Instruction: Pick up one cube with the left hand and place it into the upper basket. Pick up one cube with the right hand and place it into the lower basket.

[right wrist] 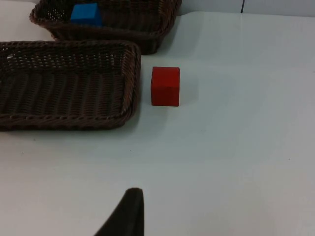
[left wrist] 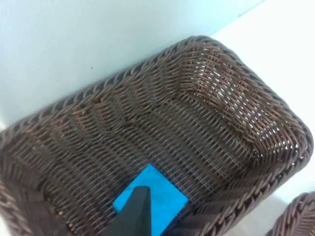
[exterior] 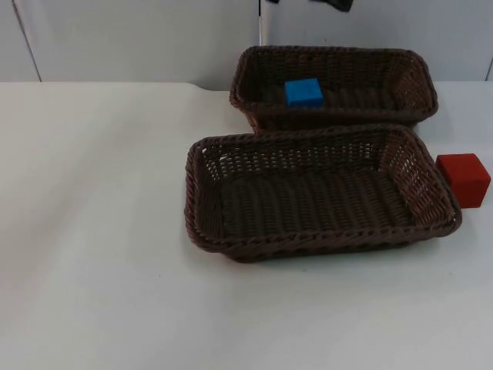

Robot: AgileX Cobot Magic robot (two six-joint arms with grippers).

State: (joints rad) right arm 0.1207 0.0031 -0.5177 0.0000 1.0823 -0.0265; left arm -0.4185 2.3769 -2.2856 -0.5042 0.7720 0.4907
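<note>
Brown wicker is what you have most of here: two woven baskets sit on the white table (exterior: 100, 231), one behind the other and nearly touching. The far basket (exterior: 420, 85) stands close to the grey wall (exterior: 139, 38), and the blue cube (exterior: 303, 92) lies flat on its floor, toward its left half. The near basket (exterior: 196, 200) holds nothing. The red cube (exterior: 464, 179) rests on the table just beside the near basket's right end, apart from the rim.

Your left gripper (left wrist: 135, 216) hangs above the far basket, its one visible fingertip over the blue cube; its jaws are apart. Your right gripper (right wrist: 125, 214) hangs above bare table, well short of the red cube, which lies ahead of it with the near basket alongside; its jaw state cannot be told.
</note>
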